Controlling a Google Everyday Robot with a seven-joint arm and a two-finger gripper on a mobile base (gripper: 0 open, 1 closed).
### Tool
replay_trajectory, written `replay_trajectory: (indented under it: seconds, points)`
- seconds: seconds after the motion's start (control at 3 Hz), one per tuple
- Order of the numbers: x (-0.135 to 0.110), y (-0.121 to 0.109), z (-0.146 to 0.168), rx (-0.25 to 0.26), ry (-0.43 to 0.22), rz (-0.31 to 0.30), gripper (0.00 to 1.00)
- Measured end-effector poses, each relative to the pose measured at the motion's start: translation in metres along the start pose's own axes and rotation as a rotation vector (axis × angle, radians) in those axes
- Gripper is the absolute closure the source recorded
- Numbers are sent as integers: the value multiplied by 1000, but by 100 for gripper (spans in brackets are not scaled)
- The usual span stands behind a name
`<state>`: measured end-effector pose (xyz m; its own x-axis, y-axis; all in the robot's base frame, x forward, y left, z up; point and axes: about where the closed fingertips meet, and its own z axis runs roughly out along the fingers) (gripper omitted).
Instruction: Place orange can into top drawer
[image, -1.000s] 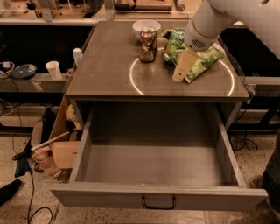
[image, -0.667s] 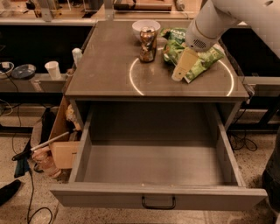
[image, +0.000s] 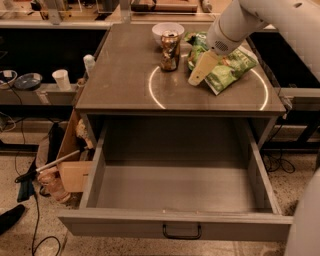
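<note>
orange can (image: 170, 44) stands upright near the back edge of the bench (image: 125, 85), right in front of the white bowl (image: 167, 29). gripper (image: 195, 80) hangs just to its right over the green snack bag (image: 227, 67), empty, can't tell if it's open or shut. top drawer (image: 125, 227) is open below the front edge. my worry: coming in sideways could tip the can or shove it into the bowl

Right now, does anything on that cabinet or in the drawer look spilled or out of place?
Nothing stands out. The orange can stands upright by the white bowl, the top drawer is open, and the gripper is over the green snack bag.
</note>
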<state>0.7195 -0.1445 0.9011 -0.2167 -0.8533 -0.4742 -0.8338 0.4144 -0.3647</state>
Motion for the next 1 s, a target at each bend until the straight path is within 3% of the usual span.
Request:
replay_trajectory:
  seconds: [0.33,0.67,1.0]
  points:
    - [-14,-11,15,5,-28,-11,0]
    - [-23,-18,28,-33,-87,2,0]
    - [-28,-18,41,-109,-180,66,0]
